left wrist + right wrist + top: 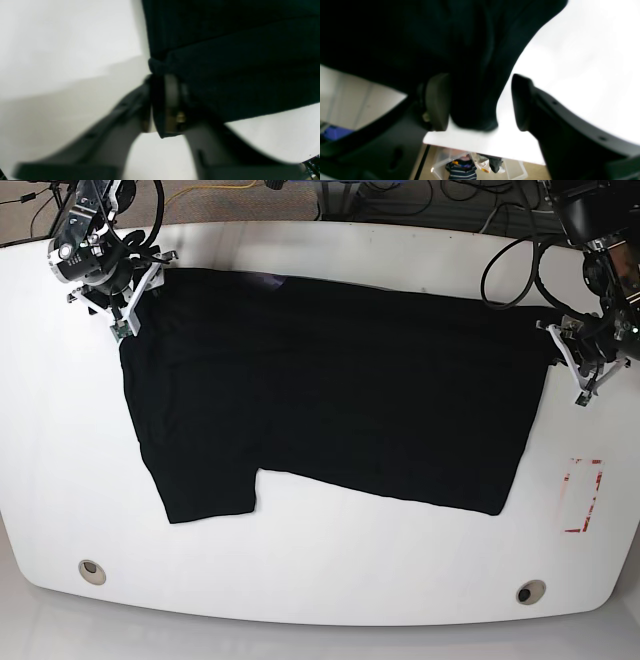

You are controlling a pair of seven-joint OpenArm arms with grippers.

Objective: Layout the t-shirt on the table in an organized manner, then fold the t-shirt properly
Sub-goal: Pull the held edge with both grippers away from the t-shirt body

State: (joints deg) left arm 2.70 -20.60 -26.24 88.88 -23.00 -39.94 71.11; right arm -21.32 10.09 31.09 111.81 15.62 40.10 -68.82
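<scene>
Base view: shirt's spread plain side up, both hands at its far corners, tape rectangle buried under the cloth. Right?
Not quite. In the base view the red-and-white tape rectangle lies bare on the table, beside the t-shirt, not under it. The rest holds: plain black side up, left hand and right hand at its far corners.

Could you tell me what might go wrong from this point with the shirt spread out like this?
The t-shirt has one edge folded under, so the fold could come out lopsided. The left gripper has cloth between its pads and may drag it when retracting. The right gripper is open around an edge that could snag.
</scene>
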